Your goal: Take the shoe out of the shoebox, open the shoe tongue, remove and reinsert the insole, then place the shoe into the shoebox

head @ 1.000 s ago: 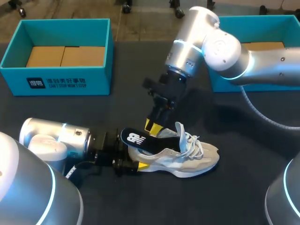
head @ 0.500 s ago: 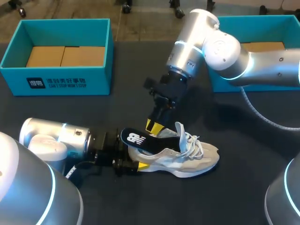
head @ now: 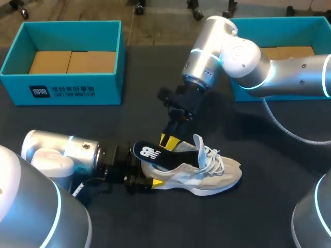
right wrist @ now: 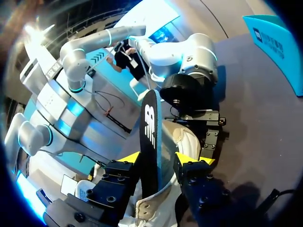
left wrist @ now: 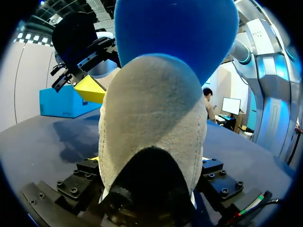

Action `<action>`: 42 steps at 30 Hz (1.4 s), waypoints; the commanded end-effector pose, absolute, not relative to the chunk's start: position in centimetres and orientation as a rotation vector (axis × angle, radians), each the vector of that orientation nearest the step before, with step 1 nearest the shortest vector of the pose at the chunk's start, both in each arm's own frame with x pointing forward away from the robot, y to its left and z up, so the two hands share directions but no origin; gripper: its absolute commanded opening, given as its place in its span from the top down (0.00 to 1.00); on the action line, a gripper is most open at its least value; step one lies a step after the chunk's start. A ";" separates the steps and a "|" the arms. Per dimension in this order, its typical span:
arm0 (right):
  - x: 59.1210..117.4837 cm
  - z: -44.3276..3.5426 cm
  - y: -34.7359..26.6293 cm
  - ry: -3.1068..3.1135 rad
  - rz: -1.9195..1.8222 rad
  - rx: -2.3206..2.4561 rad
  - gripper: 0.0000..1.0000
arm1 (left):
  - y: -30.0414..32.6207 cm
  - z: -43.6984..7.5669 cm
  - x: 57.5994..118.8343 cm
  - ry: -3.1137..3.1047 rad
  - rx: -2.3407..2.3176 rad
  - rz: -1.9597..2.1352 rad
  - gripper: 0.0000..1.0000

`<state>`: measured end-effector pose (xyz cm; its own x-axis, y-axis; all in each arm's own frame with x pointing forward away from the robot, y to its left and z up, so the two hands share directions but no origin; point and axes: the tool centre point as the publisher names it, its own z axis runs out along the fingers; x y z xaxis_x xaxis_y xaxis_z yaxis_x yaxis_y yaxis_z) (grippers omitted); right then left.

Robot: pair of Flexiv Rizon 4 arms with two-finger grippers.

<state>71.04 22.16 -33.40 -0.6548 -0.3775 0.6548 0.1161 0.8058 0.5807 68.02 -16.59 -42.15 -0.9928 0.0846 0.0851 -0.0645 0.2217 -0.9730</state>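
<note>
The left fingers [head: 158, 182] pinch the shoe [head: 207, 173] by its heel, and the right fingers [right wrist: 191, 159] pinch its dark insole [right wrist: 150, 137].

Dark table [head: 139, 72] under left shoebox [head: 103, 92], right shoebox [head: 242, 97] (both teal), pale shoe [head: 207, 178].

Table [head: 139, 124] — dark, matte, near-black top, running across the whole head view to a far edge. Soft grey shadow patches lie on it near the middle. From the left wrist view the same top [left wrist: 42, 137] reads bluish-grey and smooth; from the right wrist view [right wrist: 270, 123] it is purplish-grey with a hard dark shadow. Brown cardboard liner [head: 72, 62] lies flat in the bottom of the left teal box [head: 67, 90], a seam splitting it into two panels. Second cardboard piece [head: 295, 50] in the right teal box [head: 289, 20] — only a strip shows.
</note>
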 end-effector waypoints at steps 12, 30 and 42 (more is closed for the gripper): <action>70.4 -33.7 23.0 -2.133 -0.745 0.186 0.58 | -16.7 -42.6 68.2 -2.359 -0.019 1.888 1.00; 69.2 -34.1 23.6 -2.105 -0.750 0.215 0.59 | -16.7 -42.6 68.2 -2.359 -0.019 1.888 1.00; 68.7 -34.2 23.9 -2.095 -0.725 0.273 0.64 | -16.7 -42.6 68.2 -2.359 -0.019 1.888 1.00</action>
<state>68.52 23.52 -34.03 -0.5971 -0.4368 0.6728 0.0773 0.8035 0.5903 68.02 -16.59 -42.16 -0.9928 0.0846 0.0851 -0.0645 0.2217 -0.9730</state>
